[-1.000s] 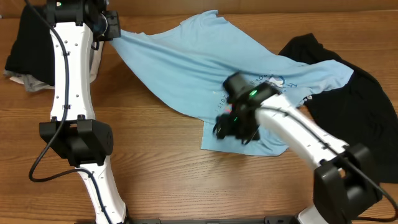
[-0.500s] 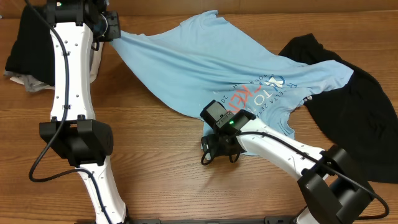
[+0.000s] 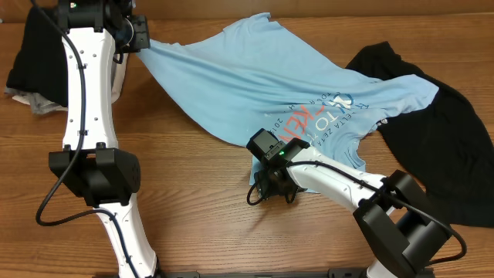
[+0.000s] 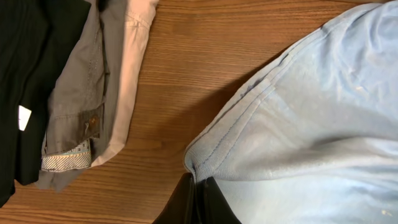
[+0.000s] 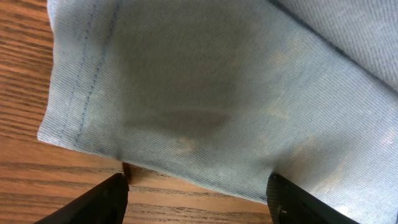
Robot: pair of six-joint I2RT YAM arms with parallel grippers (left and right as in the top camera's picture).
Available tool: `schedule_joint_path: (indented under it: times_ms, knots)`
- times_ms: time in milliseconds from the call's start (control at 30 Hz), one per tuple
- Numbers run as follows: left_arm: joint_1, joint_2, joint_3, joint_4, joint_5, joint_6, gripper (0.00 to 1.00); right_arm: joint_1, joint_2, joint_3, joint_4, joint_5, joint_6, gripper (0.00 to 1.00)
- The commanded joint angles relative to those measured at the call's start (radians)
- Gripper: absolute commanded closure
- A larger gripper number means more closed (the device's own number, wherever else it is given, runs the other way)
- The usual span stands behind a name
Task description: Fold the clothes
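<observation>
The clothes' light blue T-shirt point(image 3: 255, 77) lies spread across the table with its red and white print point(image 3: 312, 120) facing up. At the far left my left gripper point(image 3: 141, 35) is shut on a hemmed corner of the shirt point(image 4: 298, 124), and its fingertips point(image 4: 198, 185) pinch the seam well above the wood. My right gripper point(image 3: 270, 188) stands open low over the table at the shirt's near hem point(image 5: 205, 93). Its two fingers point(image 5: 106, 199) are spread wide with the shirt's hem between them. A black garment point(image 3: 440, 147) lies partly under the shirt at the right.
A stack of black, grey and white garments point(image 3: 35, 69) sits at the far left corner, beside my left gripper; the grey one point(image 4: 74, 93) shows in the left wrist view. Bare wooden table point(image 3: 193, 201) lies in front of the shirt.
My right gripper has come off the printed part of the shirt and moved left and nearer, down to the shirt's near hem. The print now shows. The left arm has not moved.
</observation>
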Motion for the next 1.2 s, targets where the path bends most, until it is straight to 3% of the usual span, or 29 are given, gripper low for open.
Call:
schedule_joint_path:
  times_ms: [0,567,900,1167]
  knots:
    - [-0.002,0.006,0.003,0.001,0.004,-0.007,0.96,-0.004,0.054,-0.020,0.000,0.024,0.008,0.25]
    - [-0.002,0.006,0.003,0.010,0.004,-0.007,0.96,-0.047,0.054,0.012,0.085,0.000,-0.077,0.22]
    - [-0.002,0.006,0.003,0.006,0.004,-0.007,0.96,-0.056,0.058,-0.016,0.081,-0.008,-0.082,0.41]
    - [-0.002,0.006,0.003,-0.006,0.004,-0.007,0.96,-0.056,0.058,-0.070,0.067,-0.031,-0.078,0.44]
